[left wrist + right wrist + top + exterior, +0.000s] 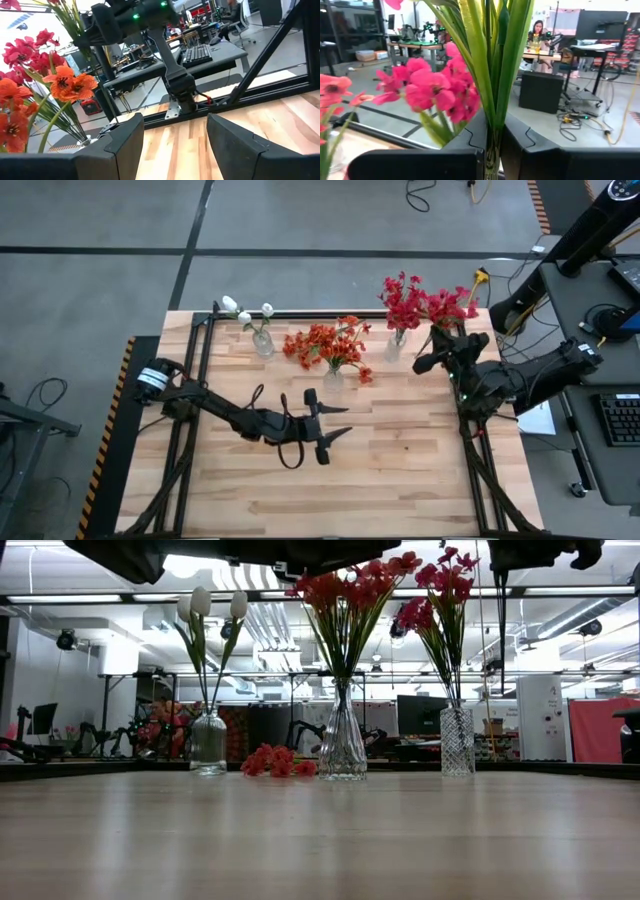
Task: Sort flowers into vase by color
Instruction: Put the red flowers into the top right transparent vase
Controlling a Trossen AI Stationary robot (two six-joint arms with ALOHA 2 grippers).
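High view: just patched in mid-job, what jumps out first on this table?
Three glass vases line the far edge: white flowers at left, orange flowers in the middle, crimson-red flowers at right. The right gripper is beside the red vase, shut on a red flower stem held upright. One orange spray lies loose on the table between the white and orange vases; the left gripper waits open mid-table.

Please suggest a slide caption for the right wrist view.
Right pincer shut on green stems of a crimson-red flower spray, lab benches blurred behind.
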